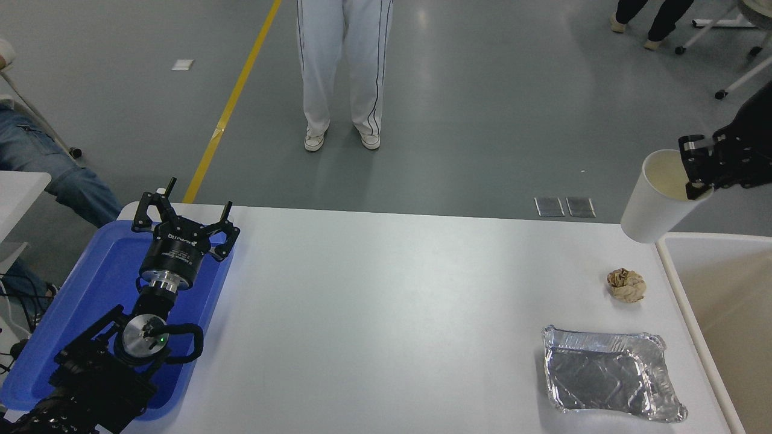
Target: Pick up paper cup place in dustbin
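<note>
The white paper cup [654,202] hangs tilted in the air past the table's far right corner, its cream inside showing. My right gripper [695,175] is shut on its rim, one finger inside the cup, and the arm leaves the picture at the right edge. The cup's base is just above the far left corner of the beige dustbin [666,241], which stands beside the table on the right. My left gripper [181,214] is parked open over the blue tray at the lower left.
A crumpled brown paper ball [626,285] and a crinkled silver foil tray [612,374] lie near the table's right side. The blue tray [90,283] sits at the left. A person in white trousers [344,72] stands beyond the far edge.
</note>
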